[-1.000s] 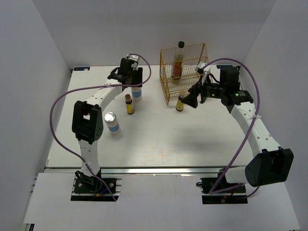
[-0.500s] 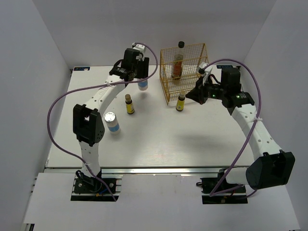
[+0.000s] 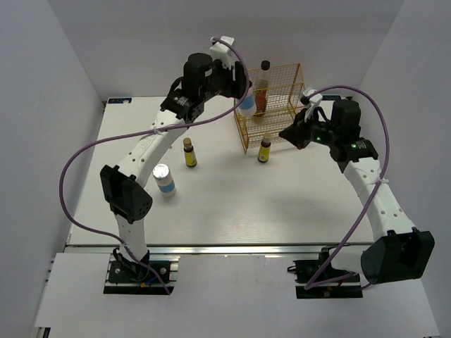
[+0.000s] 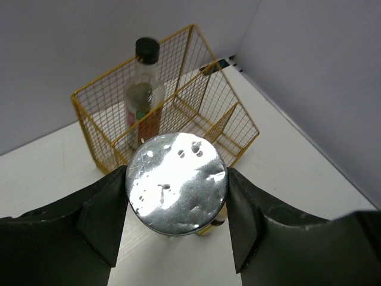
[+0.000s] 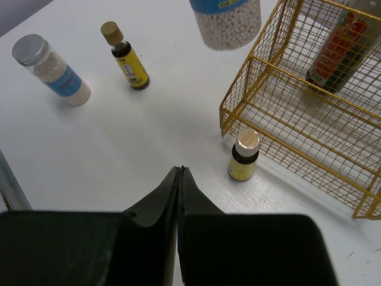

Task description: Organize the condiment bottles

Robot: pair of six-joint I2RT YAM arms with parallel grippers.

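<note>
The left pincer grips 1 silver-lidded jar in the air beside the wire rack; the right pincer is closed, empty, above the counter.

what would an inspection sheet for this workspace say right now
surface: white table, no spills seen
job's things: lifted jar in the air beside the gold rack; second jar and two yellow bottles standing on the table; dark bottle upright inside the rack
clutter: nothing seen
grippers: left gripper shut on the lifted jar; right gripper shut, empty
cables: purple cable looped along each arm
surroundings: plain white walls
</note>
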